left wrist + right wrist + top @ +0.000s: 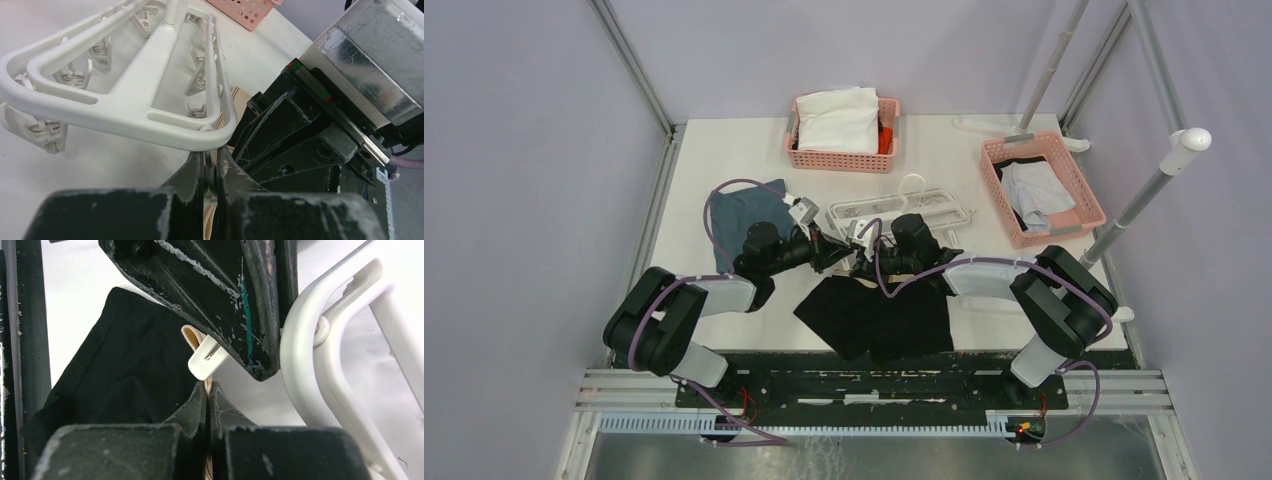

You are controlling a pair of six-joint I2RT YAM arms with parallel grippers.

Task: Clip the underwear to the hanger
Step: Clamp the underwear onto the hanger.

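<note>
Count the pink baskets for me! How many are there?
2. The middle basket sits at the far edge of the table, holding white cloth; the right basket sits by the right edge, holding pale cloth. None looks hidden.

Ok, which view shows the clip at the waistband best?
Right wrist: the clip sits centre frame against the underwear's waistband. Left wrist shows other clips on the hanger, not this one clearly. Top external hides it under the left end effector and right end effector.
</note>
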